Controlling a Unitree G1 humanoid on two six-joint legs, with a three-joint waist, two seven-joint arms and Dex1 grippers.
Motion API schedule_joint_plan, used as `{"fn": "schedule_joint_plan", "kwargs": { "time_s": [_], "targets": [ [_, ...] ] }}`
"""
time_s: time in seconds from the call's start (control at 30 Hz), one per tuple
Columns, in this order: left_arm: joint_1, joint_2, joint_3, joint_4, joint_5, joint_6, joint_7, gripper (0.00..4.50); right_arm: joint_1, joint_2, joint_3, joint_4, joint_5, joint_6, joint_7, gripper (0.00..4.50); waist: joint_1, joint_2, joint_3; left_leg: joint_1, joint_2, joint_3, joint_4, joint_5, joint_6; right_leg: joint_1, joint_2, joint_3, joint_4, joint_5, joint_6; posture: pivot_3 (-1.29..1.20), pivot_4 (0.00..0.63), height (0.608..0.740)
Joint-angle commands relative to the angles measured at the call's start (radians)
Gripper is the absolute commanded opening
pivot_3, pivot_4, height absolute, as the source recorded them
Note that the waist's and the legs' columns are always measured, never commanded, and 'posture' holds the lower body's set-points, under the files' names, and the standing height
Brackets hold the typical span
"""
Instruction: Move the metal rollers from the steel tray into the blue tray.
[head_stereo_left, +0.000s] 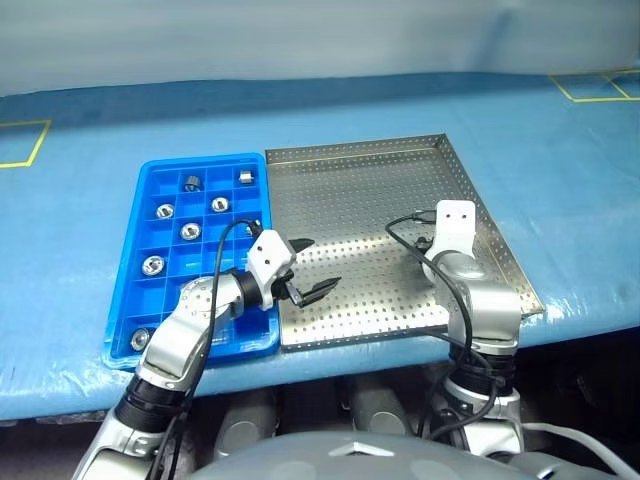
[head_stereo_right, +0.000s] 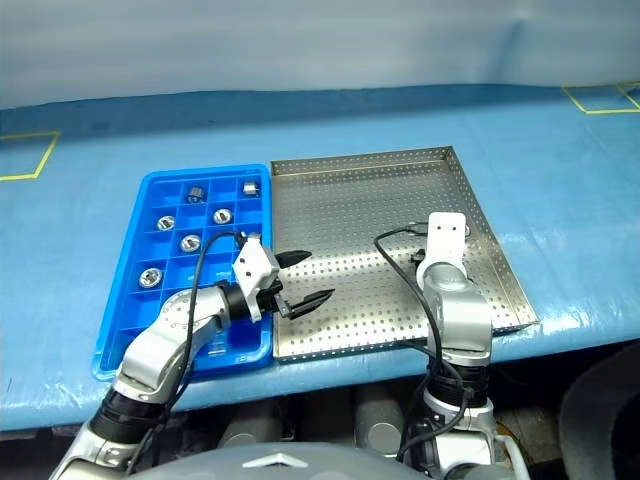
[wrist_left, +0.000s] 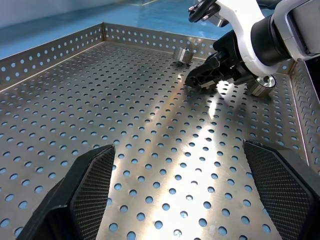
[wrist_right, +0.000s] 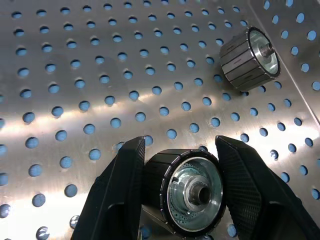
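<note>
The steel tray (head_stereo_left: 350, 200) lies on the table with the blue tray (head_stereo_left: 200, 160) against its left side. Several metal rollers (head_stereo_left: 190, 231) sit in the blue tray's cells. My right gripper (wrist_right: 181, 155) is shut on a metal roller (wrist_right: 192, 195) low over the perforated floor, near the steel tray's right rim. A second roller (wrist_right: 250, 59) lies on its side just beyond it, and another (wrist_left: 183, 55) rests near the front right corner. My left gripper (head_stereo_left: 320, 263) hangs open over the steel tray's front left part, pointing towards the right gripper (wrist_left: 200, 80), nothing between its fingers.
A blue cover (head_stereo_left: 90, 200) spreads over the table, with yellow tape squares (head_stereo_left: 20, 145) at the far left and far right (head_stereo_left: 600, 85). Both trays lie close to the table's front edge (head_stereo_left: 400, 350). A black cable (head_stereo_left: 405, 225) loops by the right wrist.
</note>
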Motion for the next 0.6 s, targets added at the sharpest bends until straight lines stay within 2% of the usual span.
{"fn": "schedule_joint_plan", "kwargs": {
  "time_s": [0.03,0.17,0.37,0.6],
  "targets": [
    [0.000,0.001,0.074,-0.077,-0.016,-0.035,0.033,4.50,-0.071,0.024,0.084,-0.116,0.046,-0.023,0.049,1.90,-0.003,0.001,0.000,0.000,0.000,0.000,0.000,0.000,0.000,0.000,0.000,0.000,0.000,0.000,0.000,-0.04,0.150,0.740],
    [0.021,-0.008,0.172,-0.105,-0.021,-0.069,0.089,4.50,-0.133,0.046,0.172,-0.116,0.075,-0.058,0.093,1.90,0.004,0.001,0.001,0.000,0.001,-0.001,0.000,0.001,-0.001,0.000,0.001,-0.001,0.001,0.000,0.000,0.01,0.150,0.740],
    [0.119,0.022,0.350,-0.206,-0.032,-0.069,0.173,4.50,-0.230,0.110,0.316,-0.004,0.120,-0.161,0.160,1.90,0.022,0.001,0.001,0.000,0.000,-0.002,-0.002,0.001,-0.002,-0.001,0.000,-0.001,0.000,0.000,-0.001,0.10,0.150,0.740],
    [0.285,0.044,0.430,-0.334,-0.061,-0.043,0.200,4.50,-0.274,0.164,0.434,0.121,0.152,-0.276,0.233,1.90,0.079,0.000,0.001,-0.001,-0.001,-0.003,-0.003,0.003,-0.006,-0.002,0.000,-0.002,-0.002,-0.001,-0.002,0.21,0.150,0.740]
  ]
}}
